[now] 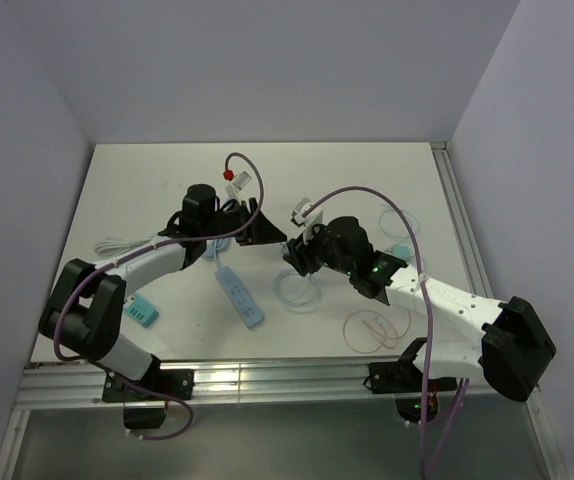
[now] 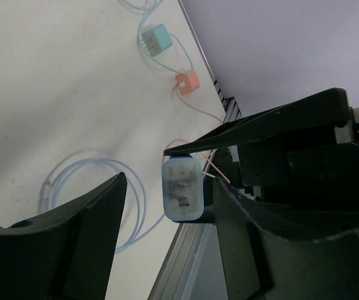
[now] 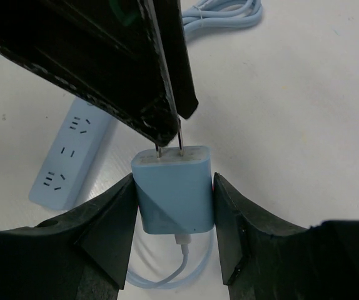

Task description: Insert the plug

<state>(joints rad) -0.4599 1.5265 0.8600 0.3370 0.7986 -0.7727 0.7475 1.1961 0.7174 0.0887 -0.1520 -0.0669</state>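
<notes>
Two grippers meet in the air just beyond the far end of the light-blue power strip [image 1: 239, 297], which lies flat on the white table [image 1: 387, 170] with its sockets facing up. Your right gripper [image 3: 174, 187] is clamped on the light-blue plug [image 3: 174, 194], one finger pressed against each side of its body. The plug's two metal prongs [image 3: 180, 134] point away from the right wrist camera. The plug hangs above the table to the right of the strip and sits in none of its sockets. Your left gripper [image 2: 169, 182] faces the plug from the strip's side with its jaws spread wide and nothing held between them. In the right wrist view one black finger of the left gripper [image 3: 161, 100] reaches the prongs, but you cannot tell whether it touches them. A pale blue cable [image 3: 167, 275] runs from the plug's base, and a coil of it [image 1: 295, 290] rests on the table just right of the strip. A teal charger [image 2: 156, 39] and an orange charger [image 2: 187, 81] lie well apart from the strip, farther to its right.
</notes>
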